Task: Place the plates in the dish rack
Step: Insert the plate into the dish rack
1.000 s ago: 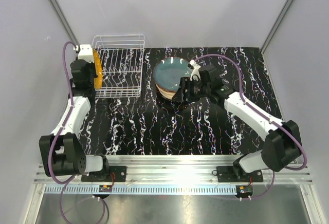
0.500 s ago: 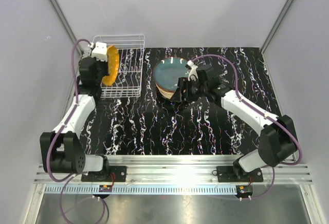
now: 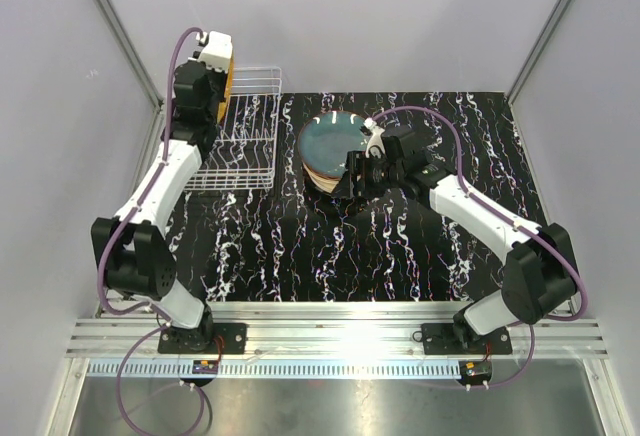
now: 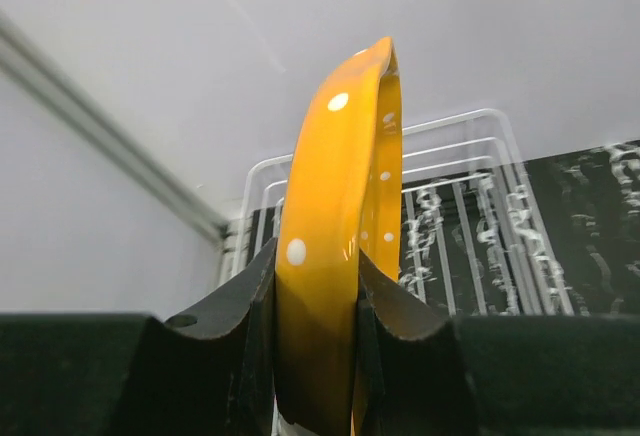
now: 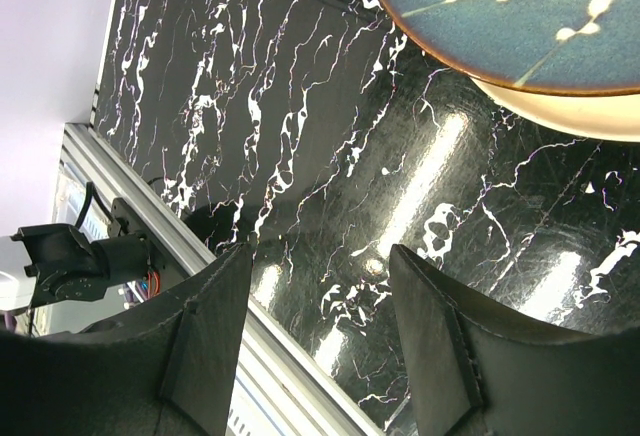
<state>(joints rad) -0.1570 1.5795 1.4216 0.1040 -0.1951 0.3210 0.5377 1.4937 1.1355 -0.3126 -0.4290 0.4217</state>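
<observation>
My left gripper [image 3: 222,84] is shut on a yellow plate with white dots [image 4: 335,226], held on edge and upright above the far left corner of the white wire dish rack [image 3: 243,134]. The rack shows below the plate in the left wrist view [image 4: 470,206]. A stack of plates with a blue-green one on top [image 3: 330,146] sits at the table's middle. My right gripper [image 3: 350,184] is open and empty, low at the stack's near right edge. The top plate fills the upper right of the right wrist view [image 5: 510,16].
The black marbled table top [image 3: 400,246] spreads in front of the stack. An aluminium rail [image 3: 340,341] runs along the near edge. White walls [image 3: 60,106] close in on the left, back and right, the left one close to the rack.
My left arm has lifted the yellow plate from beside the rack's left side up and back to above its far left corner. My right gripper has edged slightly toward the stack.
</observation>
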